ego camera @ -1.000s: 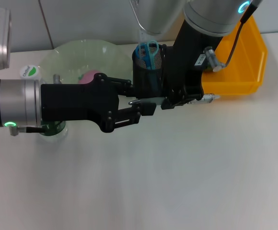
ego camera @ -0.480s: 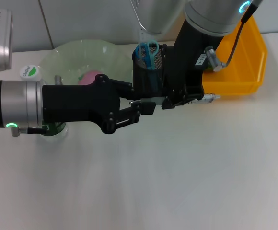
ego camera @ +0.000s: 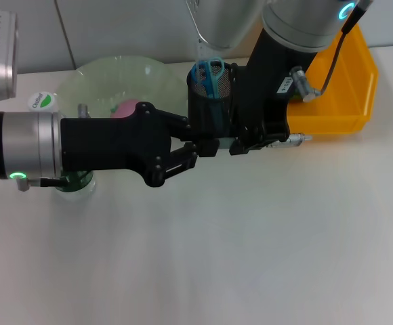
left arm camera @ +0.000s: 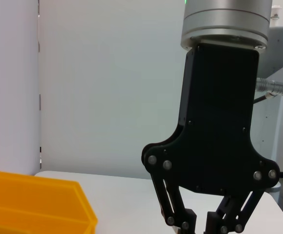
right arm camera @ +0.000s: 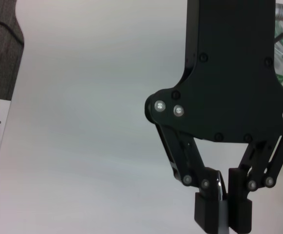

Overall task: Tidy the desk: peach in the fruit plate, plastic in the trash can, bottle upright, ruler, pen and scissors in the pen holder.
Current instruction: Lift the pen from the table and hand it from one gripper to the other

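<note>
Orange trash can (ego camera: 349,81); pale green fruit plate (ego camera: 115,78); pink peach (ego camera: 125,108); black mesh pen holder (ego camera: 209,101)

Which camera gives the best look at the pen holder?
The head view: the black mesh pen holder stands there between the two arms, blue-handled scissors inside. Neither wrist view shows it, only the other arm's end effector.

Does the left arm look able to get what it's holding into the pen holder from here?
Probably yes, but tightly. The left gripper, fingers shut on a thin grey item, sits right beside the pen holder, whose mouth looks uncovered; the right gripper crowds its other side.
</note>
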You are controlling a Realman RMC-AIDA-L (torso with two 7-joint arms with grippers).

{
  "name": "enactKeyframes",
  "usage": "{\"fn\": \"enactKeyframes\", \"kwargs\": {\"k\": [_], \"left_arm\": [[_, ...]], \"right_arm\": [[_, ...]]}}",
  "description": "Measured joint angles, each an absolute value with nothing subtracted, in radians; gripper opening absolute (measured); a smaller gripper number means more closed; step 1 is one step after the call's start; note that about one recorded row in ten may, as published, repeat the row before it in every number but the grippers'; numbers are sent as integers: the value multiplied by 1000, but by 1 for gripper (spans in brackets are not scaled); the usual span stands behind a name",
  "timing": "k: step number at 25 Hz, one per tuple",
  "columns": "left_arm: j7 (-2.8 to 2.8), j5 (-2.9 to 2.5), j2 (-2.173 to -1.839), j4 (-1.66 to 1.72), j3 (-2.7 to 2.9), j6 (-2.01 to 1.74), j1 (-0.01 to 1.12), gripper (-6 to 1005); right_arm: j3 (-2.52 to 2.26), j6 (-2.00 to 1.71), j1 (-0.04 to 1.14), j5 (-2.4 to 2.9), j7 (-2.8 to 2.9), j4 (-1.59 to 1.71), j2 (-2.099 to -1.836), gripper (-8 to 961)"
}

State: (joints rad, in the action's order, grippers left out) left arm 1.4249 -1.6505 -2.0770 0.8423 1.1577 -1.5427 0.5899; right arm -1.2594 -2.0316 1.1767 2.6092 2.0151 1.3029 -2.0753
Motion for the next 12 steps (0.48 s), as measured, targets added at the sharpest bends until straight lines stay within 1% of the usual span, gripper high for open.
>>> {"fn": "enactKeyframes", "kwargs": {"k": [4,12], "left_arm": [[1425,-1650,-2077,842,1160,-1543,590,149],[1425,-1641,-2078,842,1170,-1533,589,148]], "right_arm": [[-1260,-2035,1173,2609,2007,1309,-2076,157],[-1261,-2048,1176,2612,2007,1303,-2077,169]]}}
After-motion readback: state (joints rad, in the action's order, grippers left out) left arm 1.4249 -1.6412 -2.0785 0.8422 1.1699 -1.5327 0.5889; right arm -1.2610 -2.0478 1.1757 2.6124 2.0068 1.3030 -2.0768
